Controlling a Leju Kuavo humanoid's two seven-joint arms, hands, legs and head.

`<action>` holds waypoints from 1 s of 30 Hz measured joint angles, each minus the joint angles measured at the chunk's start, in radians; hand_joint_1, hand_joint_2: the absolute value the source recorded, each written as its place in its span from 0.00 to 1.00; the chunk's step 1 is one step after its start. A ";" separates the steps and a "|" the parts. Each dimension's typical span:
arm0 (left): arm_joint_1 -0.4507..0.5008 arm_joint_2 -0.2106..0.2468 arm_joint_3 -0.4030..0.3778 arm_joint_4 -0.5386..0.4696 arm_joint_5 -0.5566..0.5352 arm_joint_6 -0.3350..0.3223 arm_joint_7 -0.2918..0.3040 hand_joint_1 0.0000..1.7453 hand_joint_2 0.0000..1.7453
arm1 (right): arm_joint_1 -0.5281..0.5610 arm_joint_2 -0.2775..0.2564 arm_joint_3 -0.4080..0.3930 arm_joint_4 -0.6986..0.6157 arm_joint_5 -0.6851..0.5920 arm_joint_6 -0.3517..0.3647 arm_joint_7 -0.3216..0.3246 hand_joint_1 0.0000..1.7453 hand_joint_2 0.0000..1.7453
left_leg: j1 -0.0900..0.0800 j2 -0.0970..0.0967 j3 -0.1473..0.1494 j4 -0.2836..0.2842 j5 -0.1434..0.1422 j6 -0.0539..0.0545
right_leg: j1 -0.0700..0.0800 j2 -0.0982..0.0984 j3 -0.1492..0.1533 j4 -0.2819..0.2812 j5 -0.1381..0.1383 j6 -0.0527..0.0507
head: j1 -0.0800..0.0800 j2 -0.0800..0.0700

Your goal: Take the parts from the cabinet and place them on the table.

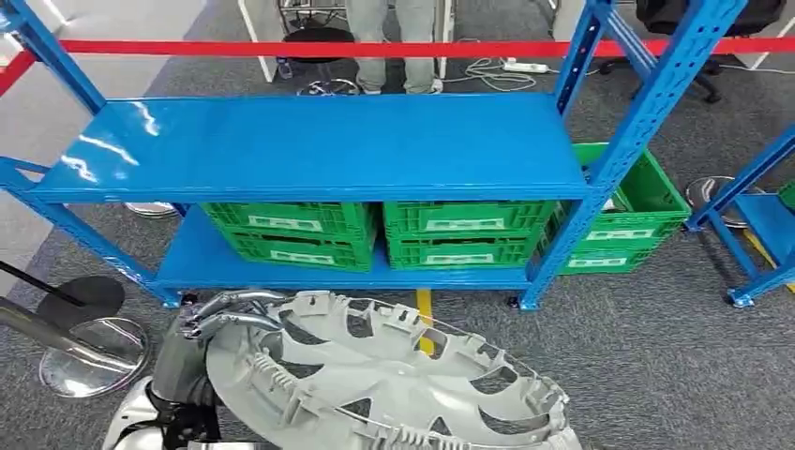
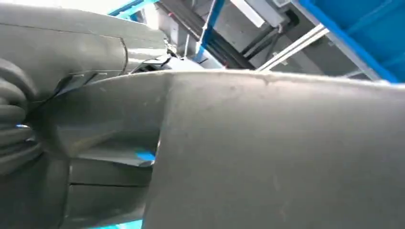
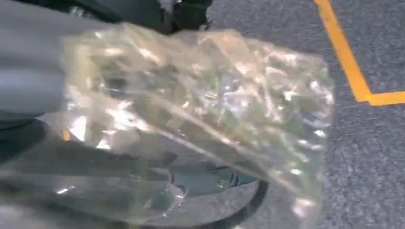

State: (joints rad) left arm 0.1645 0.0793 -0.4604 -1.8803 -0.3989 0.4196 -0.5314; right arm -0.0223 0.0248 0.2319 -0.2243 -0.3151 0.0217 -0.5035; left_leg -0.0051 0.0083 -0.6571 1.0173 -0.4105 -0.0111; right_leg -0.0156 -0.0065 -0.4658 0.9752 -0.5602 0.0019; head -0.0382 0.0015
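A large grey wheel cover [image 1: 375,384] fills the lower middle of the head view, tilted, with its ribbed inner side up. My left hand [image 1: 220,314] grips its left rim, fingers hooked over the edge. In the left wrist view the same wheel cover [image 2: 277,152] is a smooth grey surface right against my left hand [image 2: 28,119]. In the right wrist view my right hand [image 3: 28,76] holds a crumpled clear plastic bag [image 3: 200,109] above the grey carpet; the bag hides the fingers. The blue shelf rack [image 1: 319,145] stands in front of me, its top shelf bare.
Two stacked pairs of green crates [image 1: 375,234] sit on the lower shelf, another green crate [image 1: 637,211] beside the rack's right post. A person's legs [image 1: 394,47] stand behind red barrier tape [image 1: 328,47]. Round metal bases [image 1: 89,352] lie at left, a second blue rack [image 1: 764,220] at right.
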 joint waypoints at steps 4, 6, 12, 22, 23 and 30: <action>0.006 -0.012 0.023 0.001 0.072 -0.030 -0.010 1.00 1.00 | 0.000 -0.001 -0.002 0.000 0.001 -0.001 -0.001 0.00 0.00 | 0.012 -0.001 -0.041 0.249 -0.210 -0.023 | 0.001 -0.003 -0.045 0.007 0.045 -0.013 | -0.005 0.000; 0.007 -0.018 0.027 0.003 0.095 -0.037 -0.013 1.00 1.00 | 0.001 -0.001 -0.005 0.000 0.001 0.000 -0.002 0.00 0.00 | 0.016 -0.001 -0.016 0.282 -0.172 -0.027 | 0.000 -0.005 -0.081 0.015 0.066 -0.010 | -0.005 0.000; 0.009 -0.034 0.044 0.005 0.124 -0.052 -0.020 1.00 1.00 | 0.000 -0.001 -0.013 0.000 0.006 0.000 -0.006 0.00 0.00 | 0.012 -0.010 0.190 -0.038 -0.117 -0.001 | 0.004 -0.002 -0.137 0.026 0.118 0.019 | -0.006 0.000; 0.006 -0.059 0.055 0.012 0.115 -0.088 -0.016 1.00 1.00 | 0.001 -0.001 -0.024 0.002 0.012 0.004 -0.005 0.00 0.00 | -0.011 0.003 0.086 -0.049 -0.032 0.048 | 0.007 0.003 -0.181 0.306 -0.019 0.028 | -0.002 0.000; 0.006 -0.061 0.056 0.013 0.114 -0.088 -0.016 1.00 1.00 | 0.000 -0.001 -0.025 0.002 0.012 0.004 -0.005 0.00 0.00 | -0.014 0.002 0.075 -0.046 -0.024 0.049 | 0.011 0.003 -0.131 0.241 0.018 0.020 | -0.002 0.000; 0.005 -0.070 0.065 0.013 0.107 -0.100 -0.020 1.00 1.00 | -0.011 0.003 -0.034 0.000 0.012 -0.002 -0.011 0.00 0.00 | -0.022 0.003 0.025 -0.033 0.025 0.028 | 0.012 -0.003 0.013 -0.036 0.025 -0.010 | 0.002 0.000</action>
State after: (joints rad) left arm 0.1694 0.0092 -0.3956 -1.8677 -0.2914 0.3197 -0.5512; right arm -0.0335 0.0283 0.1980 -0.2243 -0.3029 0.0198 -0.5142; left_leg -0.0275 0.0111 -0.6320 0.9846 -0.3858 0.0168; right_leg -0.0033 -0.0096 -0.4524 0.9391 -0.5357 -0.0086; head -0.0366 0.0015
